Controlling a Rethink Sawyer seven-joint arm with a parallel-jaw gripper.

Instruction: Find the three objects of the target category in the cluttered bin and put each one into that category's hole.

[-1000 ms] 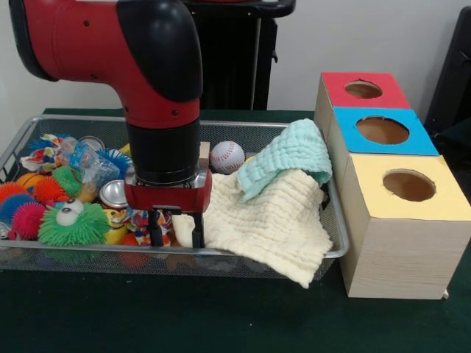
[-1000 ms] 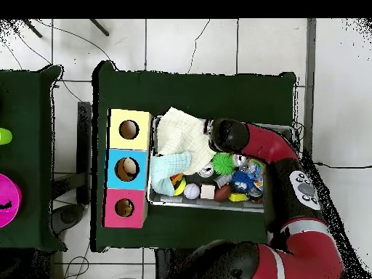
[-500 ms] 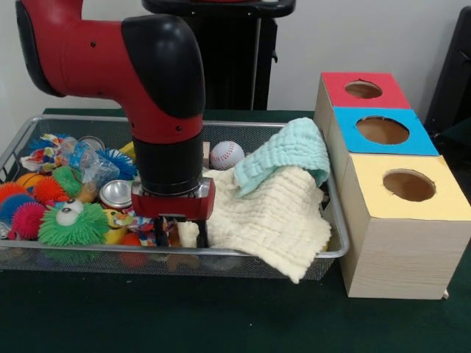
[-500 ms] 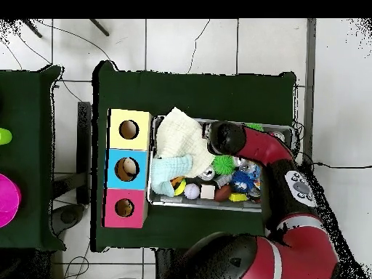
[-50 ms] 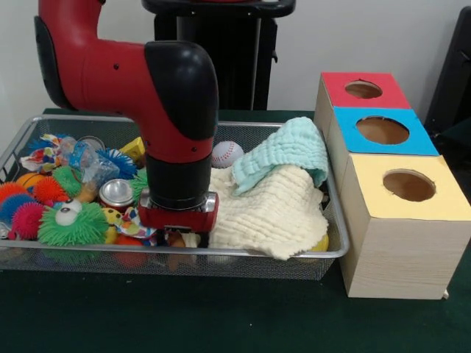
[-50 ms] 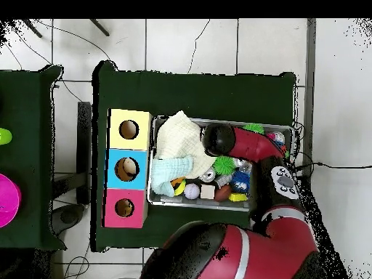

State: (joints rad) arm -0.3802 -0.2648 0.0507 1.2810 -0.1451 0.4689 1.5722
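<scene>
My jaws [image 5: 182,239] sit low at the cream cloth [image 5: 272,213] edge in the bin [image 5: 335,250]; they are open. It looks soft, light; a bunched fold suits

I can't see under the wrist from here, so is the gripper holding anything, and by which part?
No, nothing. The gripper is down at the near left edge of the cream cloth, with its jaws open.

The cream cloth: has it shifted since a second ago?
Yes. The cream cloth has been pulled back toward the wire bin, only a corner still hanging over its front rim.
</scene>
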